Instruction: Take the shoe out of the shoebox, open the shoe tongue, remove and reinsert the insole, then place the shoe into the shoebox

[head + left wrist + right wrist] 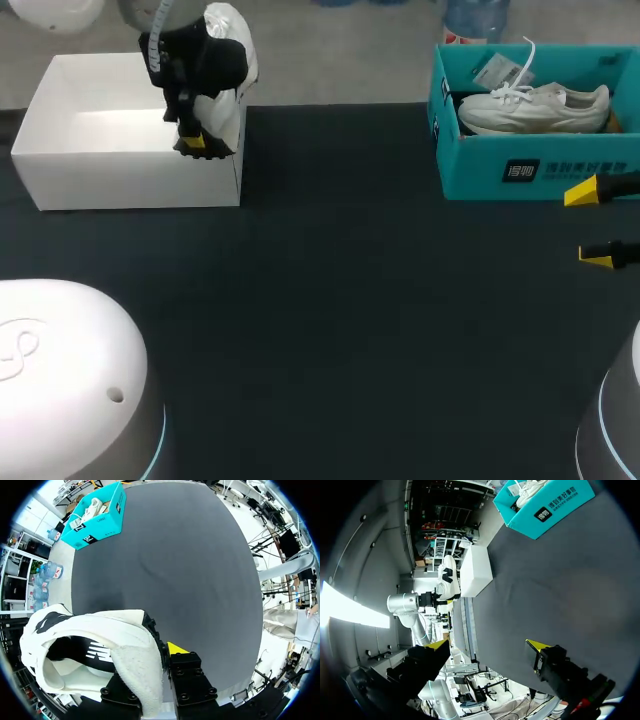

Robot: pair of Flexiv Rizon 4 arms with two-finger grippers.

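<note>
Over the white shoebox (60, 170) at the far left corner of the table (330, 300), my left gripper (197, 143) clamps the shoe (225, 55) (roughly upright); my right gripper (590, 225), fingers apart, sits by the right edge.

Black label (520, 170), white print, teal shoebox (475, 160) side — reads 得物

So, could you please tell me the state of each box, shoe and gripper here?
white shoebox: open, lidless.
black-and-white shoe: held above the white shoebox's right end.
left gripper: shut on the black-and-white shoe.
teal shoebox: open, with a shoe inside.
white sneaker: lying in the teal shoebox.
right gripper: open, holding nothing.
</note>
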